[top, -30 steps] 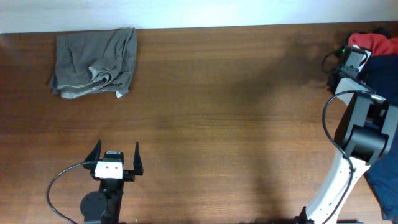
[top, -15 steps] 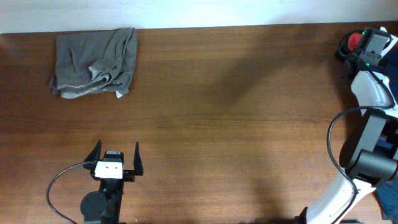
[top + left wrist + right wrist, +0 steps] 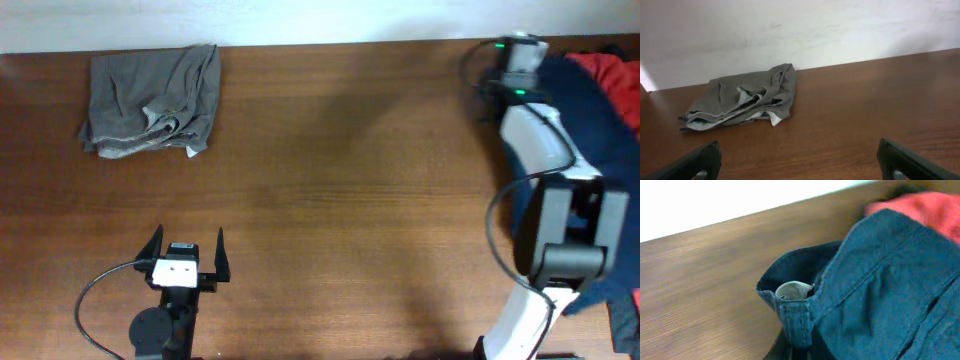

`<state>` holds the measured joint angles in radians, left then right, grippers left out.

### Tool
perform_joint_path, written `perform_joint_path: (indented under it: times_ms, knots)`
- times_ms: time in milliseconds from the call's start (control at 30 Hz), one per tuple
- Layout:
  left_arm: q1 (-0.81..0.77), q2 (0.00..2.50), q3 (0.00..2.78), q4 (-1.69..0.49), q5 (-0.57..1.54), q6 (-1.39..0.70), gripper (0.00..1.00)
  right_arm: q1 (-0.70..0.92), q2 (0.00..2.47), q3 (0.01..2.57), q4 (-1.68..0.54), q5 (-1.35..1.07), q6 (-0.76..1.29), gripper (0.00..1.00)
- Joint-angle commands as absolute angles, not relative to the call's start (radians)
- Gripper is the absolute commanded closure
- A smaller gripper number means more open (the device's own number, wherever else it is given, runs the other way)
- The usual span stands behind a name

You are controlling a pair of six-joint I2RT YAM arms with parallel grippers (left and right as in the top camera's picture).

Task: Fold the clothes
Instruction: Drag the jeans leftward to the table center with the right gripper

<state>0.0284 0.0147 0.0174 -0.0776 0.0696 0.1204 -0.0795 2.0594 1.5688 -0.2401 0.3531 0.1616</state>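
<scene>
An olive-grey garment (image 3: 150, 100) lies crumpled at the table's far left corner, and it also shows in the left wrist view (image 3: 745, 97). My left gripper (image 3: 187, 250) (image 3: 800, 167) rests open near the front edge, well short of it, with nothing between its fingers. At the far right, a large dark navy garment (image 3: 600, 140) (image 3: 880, 280) hangs from my right gripper (image 3: 799, 349), which is shut on a stitched seam at its edge. A bright red garment (image 3: 618, 72) (image 3: 920, 205) peeks out behind the navy one. In the overhead view the right wrist hides its own fingers.
The brown wooden table (image 3: 340, 180) meets a white wall (image 3: 800, 30) along its far edge. The right arm's white links (image 3: 545, 170) stand over the table's right side, and the navy cloth spreads past the right edge.
My right arm has swung left from the far right corner, dragging the navy garment up and over the table's right side. The left arm and the olive-grey garment have not moved.
</scene>
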Motion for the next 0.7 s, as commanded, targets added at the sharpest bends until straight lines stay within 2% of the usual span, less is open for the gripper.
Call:
perform_joint_path:
  times_ms: [0,167,300,500,667]
  knots:
    - [0.031,0.006,0.009,-0.075,0.059,0.137,0.01,0.012,1.975,1.583,-0.241,0.354,0.174,0.96]
    - [0.031,0.006,0.009,-0.075,0.059,0.137,0.01,0.131,1.978,1.582,-0.284,0.326,0.174,0.96]
    - [0.031,0.006,0.009,-0.075,0.059,0.137,0.01,0.223,1.991,1.579,-0.303,0.187,0.177,0.96]
    - [0.031,0.006,0.009,-0.075,0.059,0.137,0.01,0.355,2.019,1.574,-0.303,0.054,0.283,0.96]
    - [0.031,0.006,0.009,-0.075,0.059,0.137,0.01,0.458,2.046,1.574,-0.305,0.047,0.338,0.96]
